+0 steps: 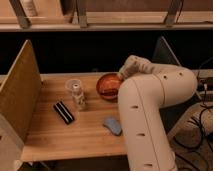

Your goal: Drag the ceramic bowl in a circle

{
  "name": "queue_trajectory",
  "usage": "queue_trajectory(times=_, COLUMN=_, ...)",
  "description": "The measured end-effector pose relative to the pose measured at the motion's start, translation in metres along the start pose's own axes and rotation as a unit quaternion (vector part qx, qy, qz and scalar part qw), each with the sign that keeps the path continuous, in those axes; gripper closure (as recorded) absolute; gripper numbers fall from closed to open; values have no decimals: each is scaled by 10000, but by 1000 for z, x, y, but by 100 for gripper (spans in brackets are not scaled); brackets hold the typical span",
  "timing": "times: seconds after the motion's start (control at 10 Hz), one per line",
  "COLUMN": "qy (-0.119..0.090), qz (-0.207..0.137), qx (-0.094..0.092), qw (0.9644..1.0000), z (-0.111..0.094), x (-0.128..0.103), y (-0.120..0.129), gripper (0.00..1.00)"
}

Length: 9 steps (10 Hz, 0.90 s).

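Observation:
The ceramic bowl [107, 86] is shallow, round and glossy orange-brown, with a darker reddish patch inside. It is held tilted over the wooden table [75, 135], toward the back and right of the middle. My gripper [121, 77] is at the bowl's right rim, reaching in from the right at the end of the big white arm [145, 107]. The arm's wrist covers the spot where the gripper meets the rim.
A clear plastic cup [73, 84] and a small bottle [79, 98] stand just left of the bowl. A black flat object [64, 112] lies front left and a blue-grey pad [113, 125] near the front edge. A wooden side panel [20, 92] walls the left; a dark panel [164, 51] stands at the right.

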Motion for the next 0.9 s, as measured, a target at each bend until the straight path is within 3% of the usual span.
queue_trajectory(times=0.2, qy=81, qz=-163, qx=310, qw=9994, z=22, x=19, y=-31, gripper=100)
queue_trajectory(times=0.4, qy=-43, qz=-296, qx=583, qw=9979, z=32, x=21, y=-59, gripper=100)
queue_trajectory(times=0.6, qy=-320, qz=-447, qx=811, qw=9952, z=20, x=8, y=-85, gripper=100)
queue_trajectory(times=0.7, qy=-411, qz=-463, qx=821, qw=9947, z=9, x=1, y=-87, gripper=100)
queue_trajectory(times=0.9, qy=-794, qz=-504, qx=776, qw=9925, z=-19, x=-26, y=-87, gripper=100)
